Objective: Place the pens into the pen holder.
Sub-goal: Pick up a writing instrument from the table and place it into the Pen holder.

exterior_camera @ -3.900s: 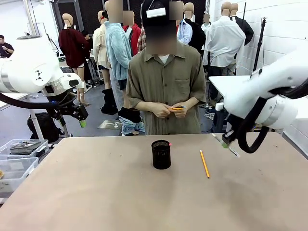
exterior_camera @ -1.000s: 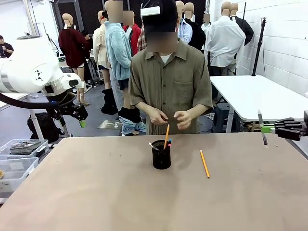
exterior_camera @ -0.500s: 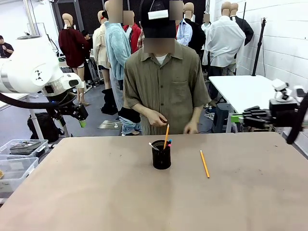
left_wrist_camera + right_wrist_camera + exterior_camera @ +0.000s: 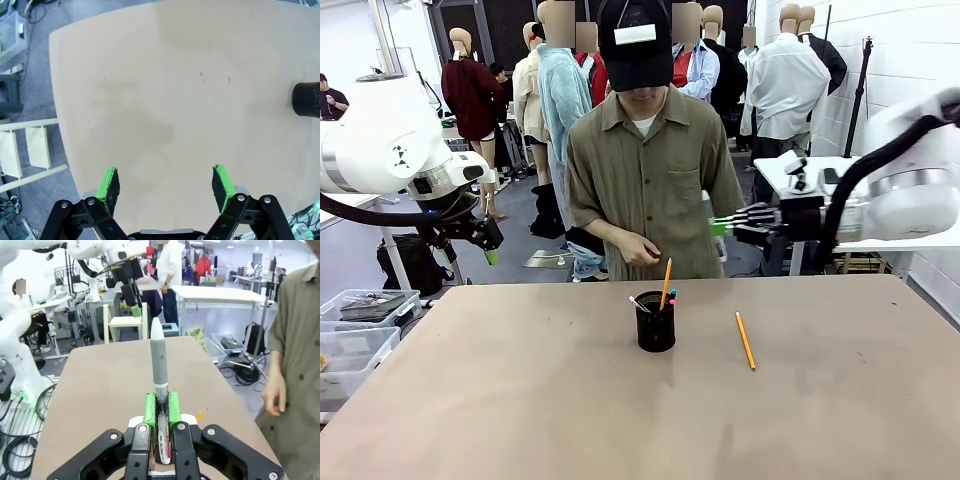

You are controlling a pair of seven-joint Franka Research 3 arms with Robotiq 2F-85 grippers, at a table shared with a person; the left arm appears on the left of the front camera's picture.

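Note:
The black mesh pen holder (image 4: 655, 325) stands mid-table with several pens in it, an orange pencil (image 4: 666, 283) rising highest. In the left wrist view the holder (image 4: 307, 98) sits at the right edge. One orange-yellow pencil (image 4: 746, 340) lies flat on the table to the holder's right. My right gripper (image 4: 720, 226) hangs high over the table's far edge, beside the person's arm. It (image 4: 161, 407) is shut on a grey pen with a white tip (image 4: 159, 360), which sticks out past the green pads. My left gripper (image 4: 490, 247) hovers off the far-left corner, open and holding nothing (image 4: 165, 182).
The person stands at the far side, one hand (image 4: 640, 250) just behind the holder. Clear plastic bins (image 4: 360, 312) sit off the table's left edge. A white table (image 4: 810, 175) stands behind my right arm. The tabletop (image 4: 520, 400) is bare in front.
My right arm has swung left from the picture's right edge, carrying the pen to beside the person. The person has shifted left and lowered one hand. The left arm has stayed still.

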